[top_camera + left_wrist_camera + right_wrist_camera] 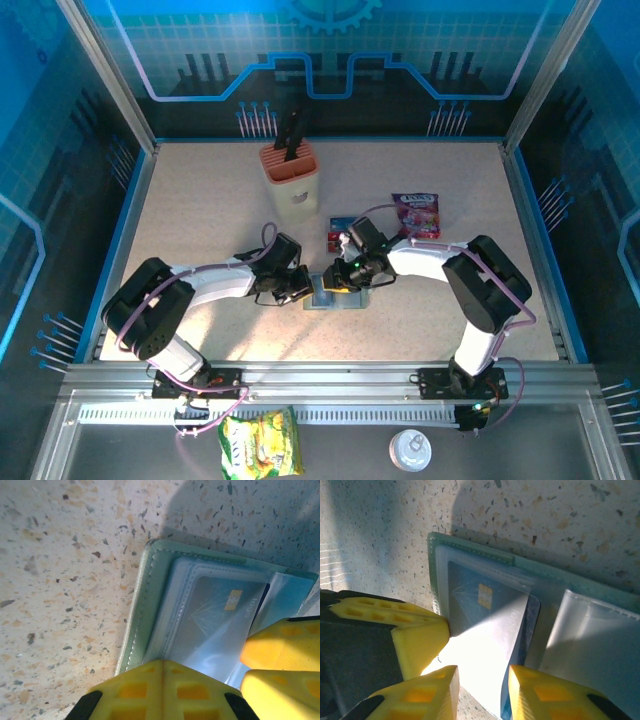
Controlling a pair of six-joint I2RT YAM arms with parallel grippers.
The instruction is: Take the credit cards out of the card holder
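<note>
Card holder [316, 300] largely hidden under left gripper [298, 290], right gripper [345, 278]; card [480, 610] lower end lost in glare, lettering unreadable; far panel cut by frame edge

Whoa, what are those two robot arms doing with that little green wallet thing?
They're emptying it. The left gripper, jaws shut, rests on the edge of the small grey-green folding card holder, which lies open on the speckled table. The right gripper has its jaws apart on either side of a bluish chip card poking out of a clear sleeve. I can't tell if it's pinching it. A few red and blue cards lie farther back.
</note>
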